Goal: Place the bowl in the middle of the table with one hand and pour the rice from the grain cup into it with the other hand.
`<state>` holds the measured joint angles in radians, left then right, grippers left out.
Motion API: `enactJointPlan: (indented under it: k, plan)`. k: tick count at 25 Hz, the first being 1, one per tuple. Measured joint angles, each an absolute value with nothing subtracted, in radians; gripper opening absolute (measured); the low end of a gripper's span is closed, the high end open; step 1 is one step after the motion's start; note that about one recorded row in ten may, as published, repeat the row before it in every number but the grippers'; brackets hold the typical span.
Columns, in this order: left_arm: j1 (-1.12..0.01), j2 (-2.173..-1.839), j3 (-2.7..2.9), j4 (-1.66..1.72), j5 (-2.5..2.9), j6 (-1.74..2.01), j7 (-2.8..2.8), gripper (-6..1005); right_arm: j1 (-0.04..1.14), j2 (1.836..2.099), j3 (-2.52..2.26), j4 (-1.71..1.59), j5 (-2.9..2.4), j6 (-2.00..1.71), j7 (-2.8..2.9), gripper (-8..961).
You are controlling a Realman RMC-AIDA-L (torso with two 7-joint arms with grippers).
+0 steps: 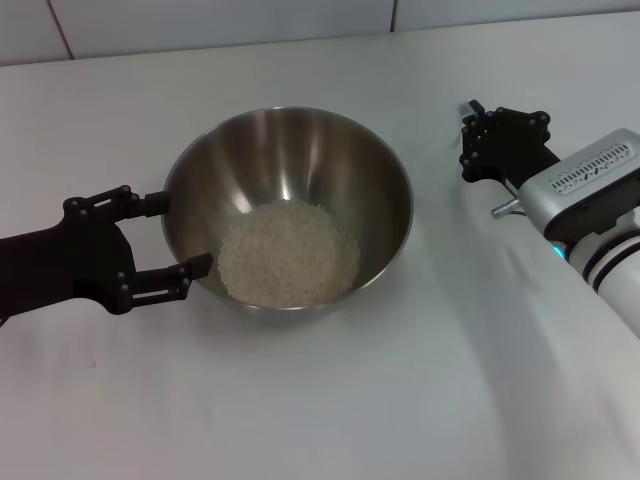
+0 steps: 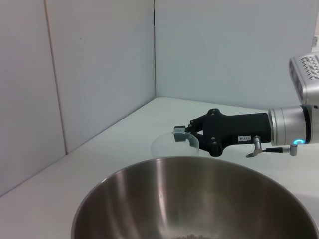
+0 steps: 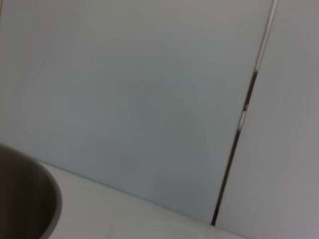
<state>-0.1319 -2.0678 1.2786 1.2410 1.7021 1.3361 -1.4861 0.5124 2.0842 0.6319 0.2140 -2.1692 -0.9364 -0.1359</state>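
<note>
**One bowl, one heap of rice, one cup**

On the white table point(image 1: 330, 400) stands a single steel bowl point(image 1: 300, 165), holding one mound of rice point(image 1: 288, 252). Two grippers flank it. The left gripper point(image 1: 180, 238) has its fingers spread wide at the bowl's left wall, gripping nothing. The right gripper point(image 2: 180, 133), well apart to the bowl's right, is closed on the one clear grain cup point(image 2: 172, 147), held upright. A small label on it cannot be read.

bowl point(image 1: 290, 170) blocks table point(image 1: 330, 400) centre; left gripper point(image 1: 165, 238) straddles its rim, right gripper point(image 1: 470, 140) beside; near side open.
</note>
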Motion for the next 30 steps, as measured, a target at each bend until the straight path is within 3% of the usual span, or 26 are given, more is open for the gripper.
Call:
enactJointPlan:
  k: [12,23,25,30]
  plan:
    - [-0.132,-2.068,1.283,1.239,1.703,1.336,-1.487,842,0.504,2.087,0.644,0.217,-2.181,-0.901,-0.135,34]
    - [-0.133,-2.066,1.277,1.229,1.703,1.336,-1.486,842,0.423,2.087,0.644,0.236,-2.178,-0.96,-0.134,222]
    - [-0.133,-2.066,1.277,1.229,1.703,1.336,-1.486,842,0.403,2.087,0.643,0.242,-2.178,-0.986,-0.133,463]
    - [-0.129,-2.066,1.277,1.229,1.703,1.336,-1.484,842,0.352,2.081,0.642,0.257,-2.177,-1.027,-0.095,631]
